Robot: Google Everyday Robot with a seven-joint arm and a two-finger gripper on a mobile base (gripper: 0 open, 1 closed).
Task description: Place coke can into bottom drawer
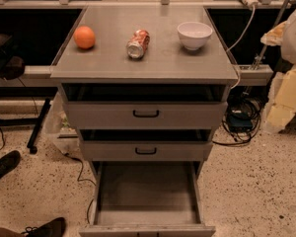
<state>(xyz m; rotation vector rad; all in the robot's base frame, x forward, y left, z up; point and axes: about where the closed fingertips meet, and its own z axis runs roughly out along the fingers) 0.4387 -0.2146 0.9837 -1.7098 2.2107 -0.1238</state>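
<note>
The coke can [137, 43] lies on its side on the grey cabinet top [153, 63], between an orange and a white bowl, with its silver end facing me. The bottom drawer [147, 216] is pulled far out, and its plain grey tray shows nothing inside. The pale white-and-yellow shape [291, 78] at the right edge of the camera view is part of my arm, but I cannot tell whether it is my gripper, or whether my gripper is open.
An orange [84, 37] sits at the top's left and a white bowl [194, 35] at its right. The two upper drawers [146, 113] with black handles stand slightly open. Cables [241, 120] lie on the floor at the right. Dark shoes [5, 164] are at the lower left.
</note>
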